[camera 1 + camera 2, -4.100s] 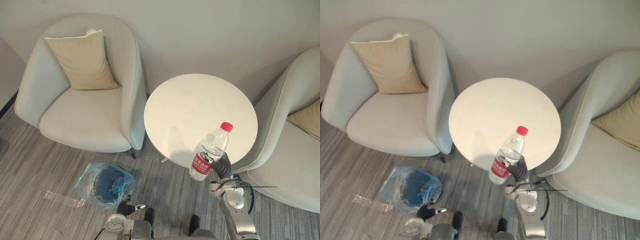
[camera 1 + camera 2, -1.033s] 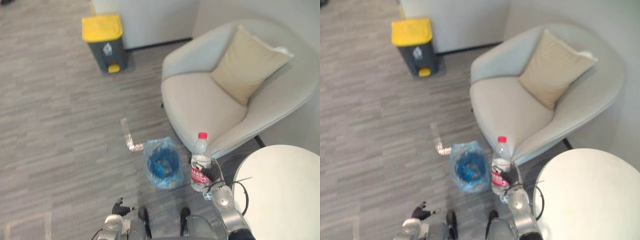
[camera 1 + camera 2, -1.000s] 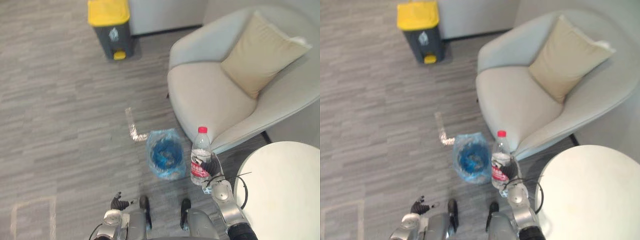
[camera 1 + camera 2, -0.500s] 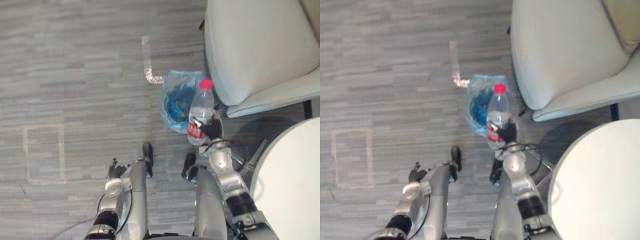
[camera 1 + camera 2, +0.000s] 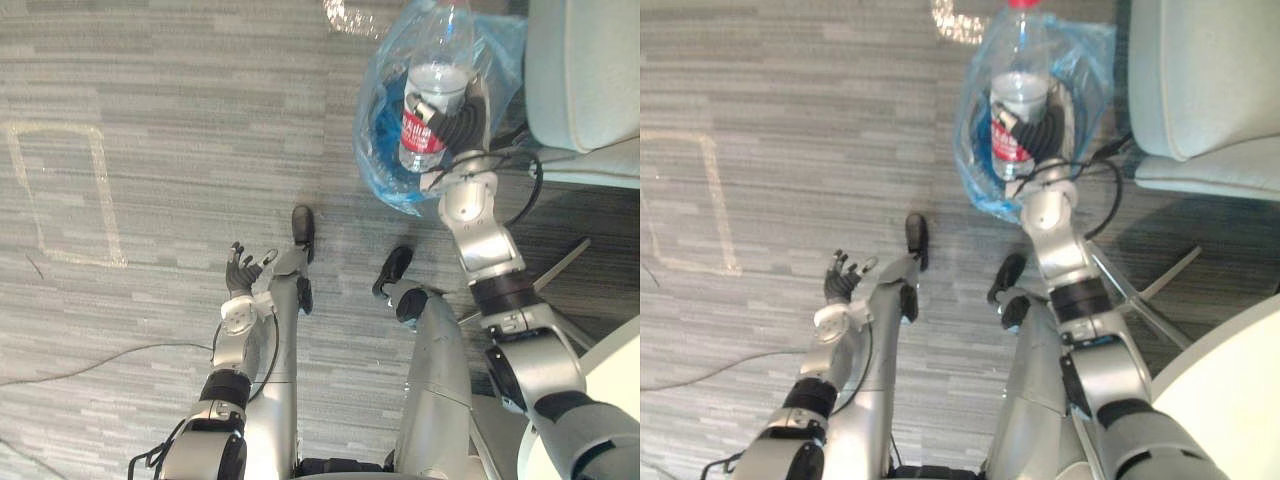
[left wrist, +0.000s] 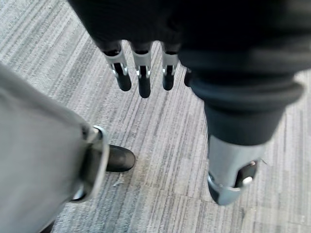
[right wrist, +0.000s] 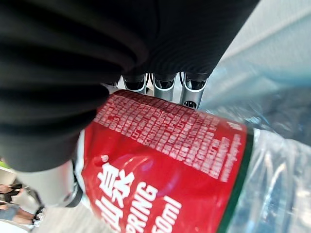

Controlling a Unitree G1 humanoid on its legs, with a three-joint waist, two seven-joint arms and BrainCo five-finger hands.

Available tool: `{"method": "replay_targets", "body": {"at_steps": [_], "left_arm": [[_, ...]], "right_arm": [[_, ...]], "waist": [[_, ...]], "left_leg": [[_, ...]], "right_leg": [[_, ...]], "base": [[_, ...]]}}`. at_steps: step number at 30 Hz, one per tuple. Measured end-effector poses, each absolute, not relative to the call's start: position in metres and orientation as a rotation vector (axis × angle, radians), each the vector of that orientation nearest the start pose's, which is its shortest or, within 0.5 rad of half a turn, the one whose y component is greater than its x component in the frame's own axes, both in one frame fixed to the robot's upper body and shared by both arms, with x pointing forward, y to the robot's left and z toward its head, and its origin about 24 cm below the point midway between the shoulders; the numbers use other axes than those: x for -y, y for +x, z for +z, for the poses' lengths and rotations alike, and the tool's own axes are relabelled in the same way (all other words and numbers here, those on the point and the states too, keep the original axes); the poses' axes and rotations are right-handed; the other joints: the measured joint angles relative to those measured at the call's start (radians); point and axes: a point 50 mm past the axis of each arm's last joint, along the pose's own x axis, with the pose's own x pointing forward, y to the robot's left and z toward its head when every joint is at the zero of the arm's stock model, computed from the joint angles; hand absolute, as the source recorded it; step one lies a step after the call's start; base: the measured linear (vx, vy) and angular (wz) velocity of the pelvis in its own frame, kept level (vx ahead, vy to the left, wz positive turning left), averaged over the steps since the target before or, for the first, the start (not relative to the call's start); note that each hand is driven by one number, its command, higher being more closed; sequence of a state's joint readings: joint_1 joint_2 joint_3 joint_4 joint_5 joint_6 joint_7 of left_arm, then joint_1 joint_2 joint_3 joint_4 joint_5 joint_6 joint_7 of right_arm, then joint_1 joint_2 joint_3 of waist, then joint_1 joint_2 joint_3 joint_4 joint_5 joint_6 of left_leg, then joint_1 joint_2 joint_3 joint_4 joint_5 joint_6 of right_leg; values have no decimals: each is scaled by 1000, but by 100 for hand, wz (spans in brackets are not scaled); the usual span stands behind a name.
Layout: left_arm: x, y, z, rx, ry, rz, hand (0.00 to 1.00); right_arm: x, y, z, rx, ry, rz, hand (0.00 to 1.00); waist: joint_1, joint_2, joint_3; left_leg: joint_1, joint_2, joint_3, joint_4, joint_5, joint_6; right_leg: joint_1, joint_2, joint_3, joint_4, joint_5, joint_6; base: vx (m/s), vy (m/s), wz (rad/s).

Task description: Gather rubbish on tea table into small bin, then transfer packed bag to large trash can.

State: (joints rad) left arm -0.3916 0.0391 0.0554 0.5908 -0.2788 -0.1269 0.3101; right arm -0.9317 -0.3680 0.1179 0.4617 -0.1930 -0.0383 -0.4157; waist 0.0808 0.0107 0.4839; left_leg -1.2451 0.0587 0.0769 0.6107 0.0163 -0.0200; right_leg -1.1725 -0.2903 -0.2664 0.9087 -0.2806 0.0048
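My right hand (image 5: 462, 124) is shut on a clear plastic water bottle (image 5: 432, 85) with a red label, its fingers wrapped round the label (image 7: 160, 165). The bottle's red cap (image 5: 1023, 3) points away from me. I hold the bottle over the open mouth of the small bin lined with a blue plastic bag (image 5: 378, 150), which stands on the carpet beside the armchair. My left hand (image 5: 240, 270) hangs low at my left side, with fingers (image 6: 141, 73) straight above bare carpet and nothing in it.
A pale grey armchair (image 5: 590, 70) stands right of the bin. The round white tea table (image 5: 1230, 400) shows at the lower right, its metal legs near my right arm. Pale tape marks (image 5: 60, 190) lie on the grey carpet to the left.
The camera has tipped down and closer to the floor. My right hand has carried the bottle from beside the bin to over the blue bag's mouth. The left hand stays open.
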Motion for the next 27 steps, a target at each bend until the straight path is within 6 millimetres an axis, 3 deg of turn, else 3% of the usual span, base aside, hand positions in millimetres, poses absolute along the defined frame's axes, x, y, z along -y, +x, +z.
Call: {"method": "replay_targets", "body": {"at_steps": [5,6,17,27], "left_arm": [[-161,322,31,-84,-200,303,0],[-161,322,32,-72,-196,299,0],[-146,324,41,-37,-173,233,0],[-144,324,45,-20,-165,214,0]], "right_arm": [[181,383,263,596,-427,-406,100],[187,383,265,593,-419,-424,0],[196,383,275,601,-367,-467,0],[168,370,256,672,-566,-347,0]], "waist": [[3,0,0],[6,0,0],[7,0,-3],[5,0,-18]], "left_leg": [[-45,-8,-4,-14,10,-11],[-53,-9,-5,-19,16,-8],[-66,-14,-12,-34,33,-7],[-95,4,-8,-1,29,-1]], "right_leg": [[-57,-9,0,22,-8,-7],[-68,-12,0,28,-10,-10],[-87,-17,-4,43,-12,-13],[-103,-4,-4,47,-12,-14]], "base": [[-41,-6,13],[-35,6,9],[-64,16,5],[-78,23,-3]]}}
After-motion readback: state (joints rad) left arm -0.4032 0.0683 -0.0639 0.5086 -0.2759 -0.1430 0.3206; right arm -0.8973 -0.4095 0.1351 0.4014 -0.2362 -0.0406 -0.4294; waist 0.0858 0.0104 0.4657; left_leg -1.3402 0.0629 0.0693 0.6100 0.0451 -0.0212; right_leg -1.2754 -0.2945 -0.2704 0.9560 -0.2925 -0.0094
